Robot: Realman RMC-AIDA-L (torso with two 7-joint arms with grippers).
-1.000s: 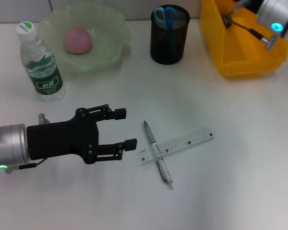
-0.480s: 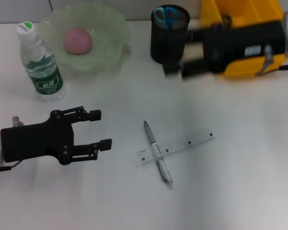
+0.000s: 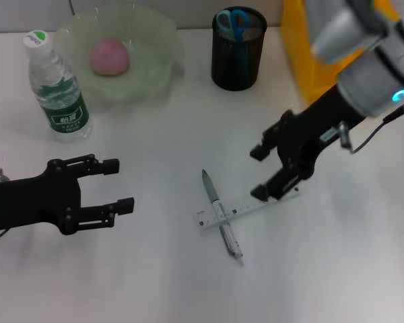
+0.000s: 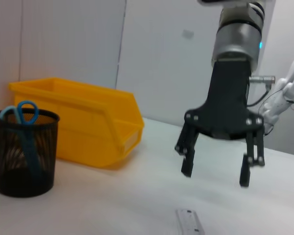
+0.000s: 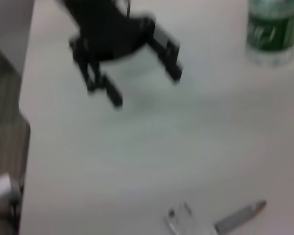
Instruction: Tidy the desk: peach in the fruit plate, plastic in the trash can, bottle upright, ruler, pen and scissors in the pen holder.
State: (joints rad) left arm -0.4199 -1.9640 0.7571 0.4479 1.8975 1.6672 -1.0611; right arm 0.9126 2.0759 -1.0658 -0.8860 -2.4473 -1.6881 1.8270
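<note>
Landmark: the pen holder (image 3: pixel 238 48), a black mesh cup, is taken as the reference for all places.
Right gripper (image 3: pixel 264 172): it is held in front of the pen holder and a little to its right, above the right end of the ruler; the fingers are spread wide and nothing is held between them. In the left wrist view the same gripper (image 4: pixel 214 170) is seen hanging over the table with its jaws apart.
Left gripper (image 3: pixel 116 183): it is placed well in front of the pen holder and far to its left, low over the table; the fingers are parted and nothing is gripped.
Ruler (image 3: pixel 248 204): a clear strip laid flat on the table in front of the pen holder, crossed by the pen.
Pen (image 3: pixel 221 215): a silver pen laid across the ruler's left part, well in front of the pen holder.
Scissors (image 3: pixel 233 21): the blue handles are seen standing out of the pen holder.
Peach (image 3: pixel 109 56): it is set in the fruit plate (image 3: pixel 155 67), a pale green bowl to the left of the pen holder.
Bottle (image 3: pixel 56 90): it is stood upright, further left of the pen holder than the fruit plate.
Trash can (image 3: pixel 297 60): the yellow bin is placed just to the right of the pen holder; its contents cannot be told.
</note>
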